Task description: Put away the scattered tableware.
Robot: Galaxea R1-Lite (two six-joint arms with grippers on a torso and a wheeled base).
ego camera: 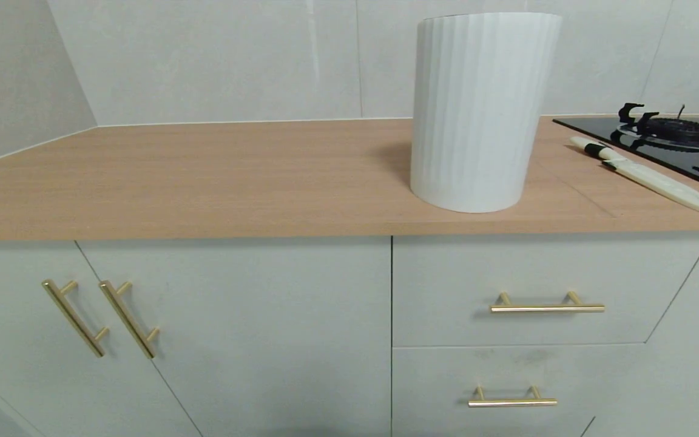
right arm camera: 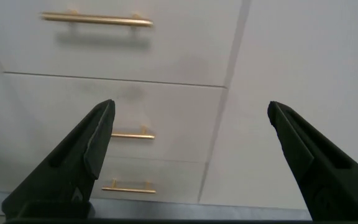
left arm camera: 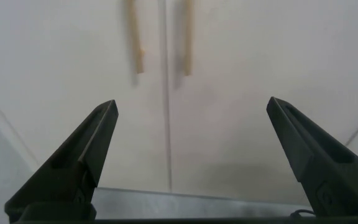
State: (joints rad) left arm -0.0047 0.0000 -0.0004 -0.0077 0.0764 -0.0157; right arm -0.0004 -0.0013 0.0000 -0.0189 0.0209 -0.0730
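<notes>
Knife (ego camera: 638,173) lies flat at the right end of the counter (ego camera: 204,176), just beside the stove's (ego camera: 671,136) front edge. Its handle is toward the back and its pale blade angles toward the front right corner.

A tall white ribbed container (ego camera: 477,115) stands upright near the front edge, right of the middle. It is left of the knife and apart from it.

Below the counter are pale cabinet doors with two gold door handles (ego camera: 73,317) and drawers with gold drawer handles (ego camera: 547,306).

Left gripper (left arm camera: 191,104): jaws spread wide, holding nothing, facing the cabinet doors. Right gripper (right arm camera: 191,106): jaws spread wide, holding nothing, facing the drawers.
</notes>
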